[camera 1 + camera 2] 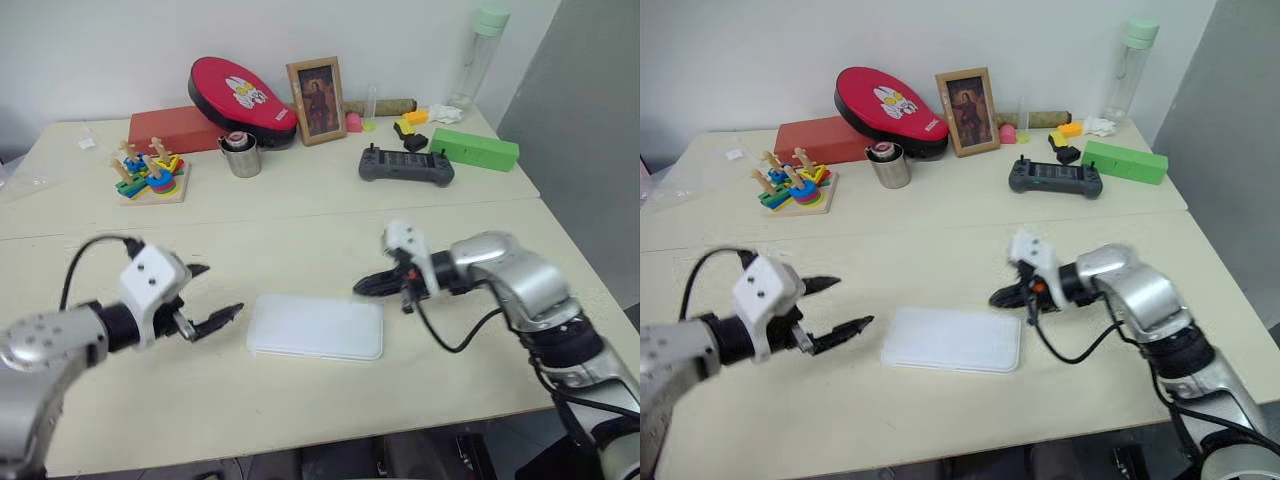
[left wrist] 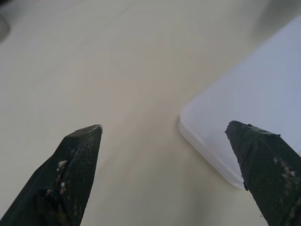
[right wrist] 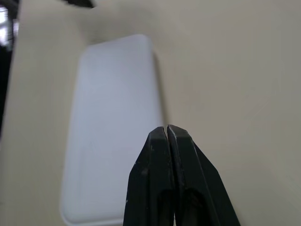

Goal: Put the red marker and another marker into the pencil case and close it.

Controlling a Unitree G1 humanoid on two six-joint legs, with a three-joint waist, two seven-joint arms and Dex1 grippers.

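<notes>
The pencil case [image 1: 315, 327] lies flat and closed on the table in front of me, a white box with rounded corners. My left gripper [image 1: 222, 290] hovers just left of the case's short end, open, with nothing between its fingers. In the left wrist view the case's corner [image 2: 254, 108] sits beside one fingertip [image 2: 254, 150]. My right gripper [image 1: 358, 288] is shut and empty, pointing left, just past the case's far right corner. The red marker and the other marker are out of view.
Along the back of the table stand a green box [image 1: 474, 150], a black game controller [image 1: 406, 165], a metal cup [image 1: 241, 156], a wooden stacking toy [image 1: 150, 175], a red pad [image 1: 243, 100], a photo frame [image 1: 317, 100] and a bottle [image 1: 480, 55].
</notes>
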